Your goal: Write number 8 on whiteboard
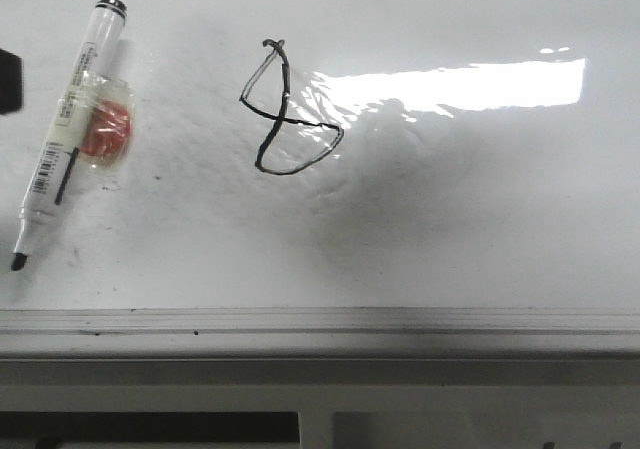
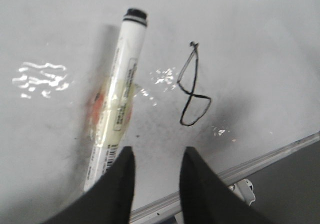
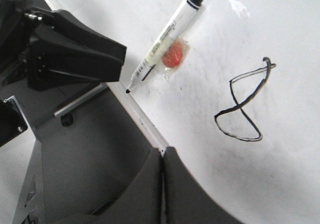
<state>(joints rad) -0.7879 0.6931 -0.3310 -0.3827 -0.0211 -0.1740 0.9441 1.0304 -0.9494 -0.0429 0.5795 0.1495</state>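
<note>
The number 8 (image 1: 283, 121) is drawn in thin black line on the whiteboard (image 1: 450, 229), left of the glare. It also shows in the left wrist view (image 2: 192, 95) and the right wrist view (image 3: 242, 107). The marker pen (image 1: 70, 129) lies uncapped on the board at the left, tip toward the rail, with an orange piece (image 1: 105, 134) taped to it. My left gripper (image 2: 157, 156) is open and empty above the board, beside the marker (image 2: 117, 99). My right gripper (image 3: 162, 151) is shut and empty over the board's edge rail (image 3: 145, 124).
The grey metal rail (image 1: 320, 321) runs along the board's near edge, with a dark frame below it. A dark shape (image 1: 8, 81) sits at the left edge. The left arm's black body (image 3: 65, 54) hangs near the marker's tip (image 3: 129, 90).
</note>
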